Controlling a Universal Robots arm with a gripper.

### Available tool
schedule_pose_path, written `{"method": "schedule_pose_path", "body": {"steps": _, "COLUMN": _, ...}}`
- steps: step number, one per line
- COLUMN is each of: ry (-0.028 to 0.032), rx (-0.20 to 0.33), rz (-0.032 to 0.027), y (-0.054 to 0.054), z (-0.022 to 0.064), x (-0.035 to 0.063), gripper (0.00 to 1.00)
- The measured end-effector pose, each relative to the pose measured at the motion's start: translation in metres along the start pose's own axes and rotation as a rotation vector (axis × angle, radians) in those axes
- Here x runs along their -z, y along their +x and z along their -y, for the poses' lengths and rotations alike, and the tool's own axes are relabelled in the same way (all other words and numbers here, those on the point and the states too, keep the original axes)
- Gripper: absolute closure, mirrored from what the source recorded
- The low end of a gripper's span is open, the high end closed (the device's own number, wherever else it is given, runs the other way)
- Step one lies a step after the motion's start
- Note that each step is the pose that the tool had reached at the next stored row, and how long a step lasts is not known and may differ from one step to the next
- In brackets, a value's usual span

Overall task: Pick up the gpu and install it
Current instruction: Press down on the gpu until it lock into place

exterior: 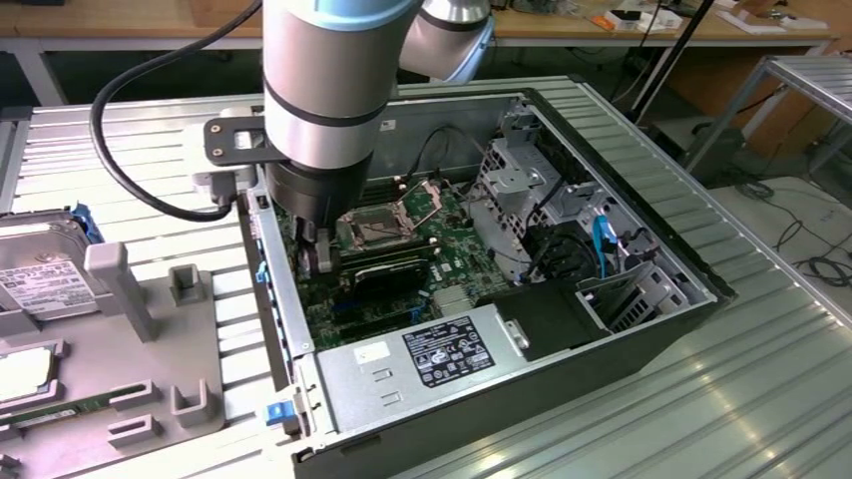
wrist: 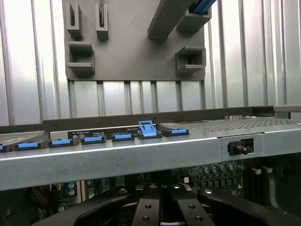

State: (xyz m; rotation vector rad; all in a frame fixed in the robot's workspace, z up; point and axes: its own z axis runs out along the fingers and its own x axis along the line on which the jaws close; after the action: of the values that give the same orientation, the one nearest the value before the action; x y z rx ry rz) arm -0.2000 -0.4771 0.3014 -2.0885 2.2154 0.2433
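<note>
The grey, blue-trimmed robot arm point(exterior: 326, 90) is reaching down into the open black-and-silver computer case point(exterior: 639, 190), its black gripper point(exterior: 319, 261) sitting low over the green motherboard point(exterior: 426, 215), just beside the square silver processor socket point(exterior: 375, 228). In the wrist view the two black fingers point(wrist: 146, 207) are pressed close together, jaws shut. Right under the gripper lies a dark flat card, the gpu point(exterior: 386, 269), set across the board near the case's rear wall; whether the fingertips actually have hold of it I can't make out from here. The silver power supply box with its white label point(exterior: 440, 354) sits at the case's near end. Out on the ribbed metal table point(exterior: 745, 379), at the exterior view's left, a grey plastic parts holder point(exterior: 160, 329) carries a boxy silver hard drive point(exterior: 40, 279).
</note>
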Motion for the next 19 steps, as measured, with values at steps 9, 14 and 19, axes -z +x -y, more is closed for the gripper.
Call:
{"method": "schedule_pose_path", "body": {"steps": 9, "ry": 0.0002, "rx": 0.0, "rz": 0.001, "y": 0.0005, "z": -0.0069, "x": -0.0005, "gripper": 0.89}}
{"method": "schedule_pose_path", "body": {"steps": 14, "ry": 0.0, "rx": 0.0, "rz": 0.0024, "y": 0.0006, "z": -0.0098, "x": -0.0006, "gripper": 0.89}}
{"method": "schedule_pose_path", "body": {"steps": 19, "ry": 0.0001, "rx": 0.0, "rz": 0.0026, "y": 0.0006, "z": -0.01, "x": -0.0006, "gripper": 0.89}}
